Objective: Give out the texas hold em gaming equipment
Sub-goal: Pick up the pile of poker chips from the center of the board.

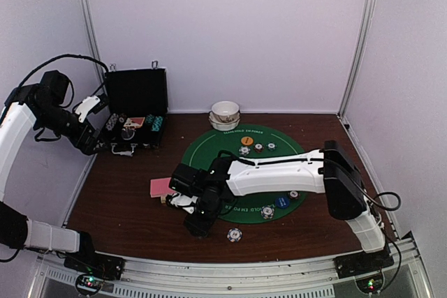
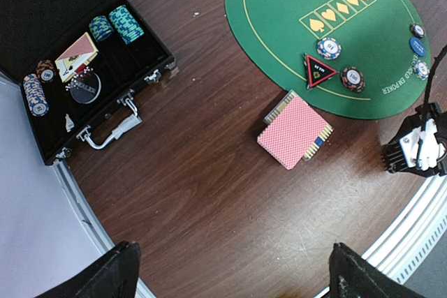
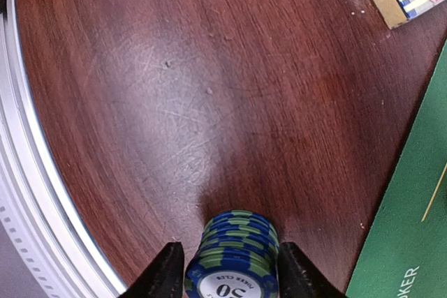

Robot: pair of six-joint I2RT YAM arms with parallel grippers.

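Brown tabletop, near rail: the right gripper [image 3: 230,273] straddles the upright blue chip stack [image 3: 234,252], fingers snug on both sides, green mat [image 3: 412,228] just beside. Left gripper [image 2: 237,280] gapes empty, well apart, in front of the case [image 2: 42,5].

The right arm [image 1: 279,172] reached leftward from its base at the near right. Its white forearm stretched low across the middle of the table [image 1: 126,207], and its wrist bent downward. The right tool [image 3: 230,259] pointed at the table, its fingers [image 3: 164,273] set against both sides of a blue-and-green chip stack [image 3: 236,242]. The left arm [image 1: 17,127] stood raised at the far left, elbow high, forearm angled down and rightward. The left tool [image 2: 234,273] hung well above the table, jaws spread wide, holding nothing.
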